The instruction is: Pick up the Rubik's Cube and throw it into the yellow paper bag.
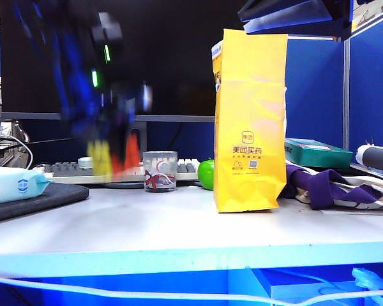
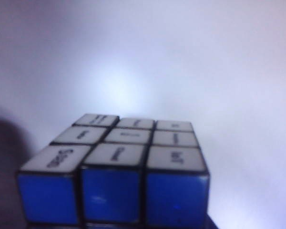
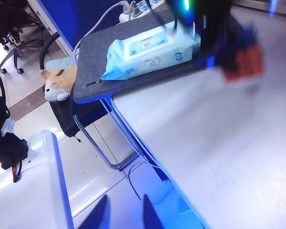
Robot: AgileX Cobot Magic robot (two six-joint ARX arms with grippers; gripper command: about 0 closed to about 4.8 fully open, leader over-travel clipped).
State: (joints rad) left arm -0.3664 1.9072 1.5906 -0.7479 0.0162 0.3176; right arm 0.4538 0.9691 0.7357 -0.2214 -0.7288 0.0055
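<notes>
My left tool (image 1: pixel 115 156) is clamped on the Rubik's Cube (image 2: pixel 115 171) just above the worktop's (image 1: pixel 179 223) left side, ready to carry toward the yellow paper bag (image 1: pixel 250 121) standing right of centre, while my right tool (image 3: pixel 123 213) hangs nearly closed and empty off the worktop's front edge.

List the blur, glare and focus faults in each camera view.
Exterior view: left gripper and Rubik's Cube smear with motion blur; yellow paper bag is sharp. Left wrist view: the cube fills the foreground, slightly soft, against a washed-out glaring table. Right wrist view: the cube is a blurred streak; right gripper is in dark silhouette.
</notes>
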